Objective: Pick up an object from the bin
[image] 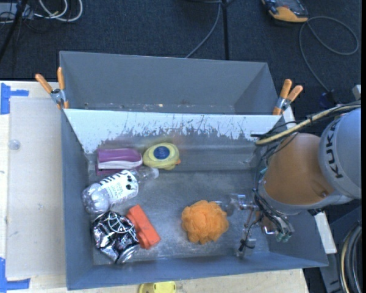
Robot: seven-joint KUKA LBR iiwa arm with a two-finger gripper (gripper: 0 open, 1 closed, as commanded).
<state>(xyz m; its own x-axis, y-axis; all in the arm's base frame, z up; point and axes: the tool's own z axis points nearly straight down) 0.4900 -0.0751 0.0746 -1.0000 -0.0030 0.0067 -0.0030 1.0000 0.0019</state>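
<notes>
Camera view, read from the left: against the left wall of the bin (165, 90) I see a purple-and-pink flat pack (119, 158), with a clear plastic bottle (111, 190) lying on its side below it and a crumpled black-and-white wrapper (114, 237) in the near left corner. An orange block (143, 226) lies touching the wrapper's right side. A round yellow tape measure (161, 155) sits just beside the pack at the foot of the back wall. The orange ball (204, 221) is a rough, fluffy, roundish tuft standing alone on the floor, right of centre and near the front wall, with bare grey floor between it and the block and a wide bare stretch behind it up to the back wall. Just to its right hangs the gripper (249, 224), low and close to the right wall, beside the ball rather than round it. Whether it is spread or pressed together I cannot tell.
</notes>
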